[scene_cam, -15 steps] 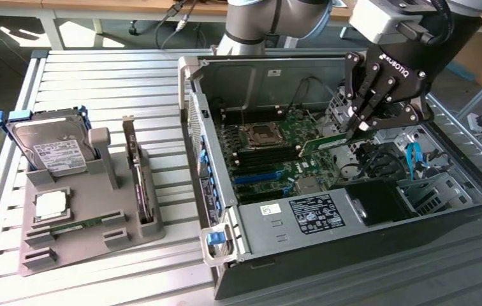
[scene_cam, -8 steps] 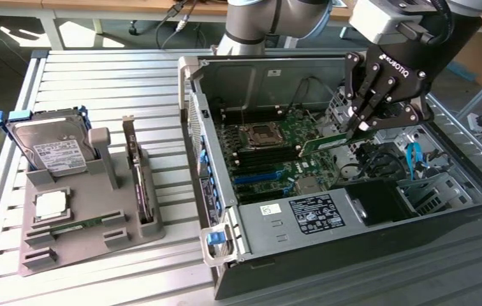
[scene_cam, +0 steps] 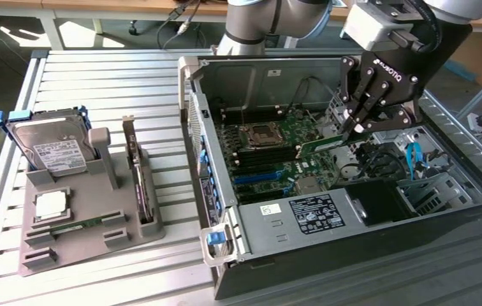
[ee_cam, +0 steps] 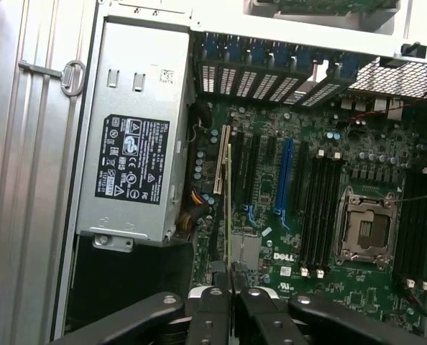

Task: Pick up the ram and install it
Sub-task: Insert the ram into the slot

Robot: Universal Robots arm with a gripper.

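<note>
One ram (scene_cam: 322,145), a thin green stick, is pinched between the nearly closed fingers of the gripper (scene_cam: 354,127). It juts out past the fingertips and hangs in the air above the motherboard (scene_cam: 279,167). In the wrist view it appears edge-on, with the board's expansion slots straight beneath the gripper. The black memory slots (ee_cam: 321,208) and the open processor socket (ee_cam: 362,231) lie to one side of the gripper, the grey power supply (ee_cam: 131,165) to the other, all inside the open computer case (scene_cam: 224,70). Well away from the gripper, outside the case, a grey holder (scene_cam: 88,245) carries a hard drive (scene_cam: 50,148) and an expansion card (scene_cam: 141,185).
</note>
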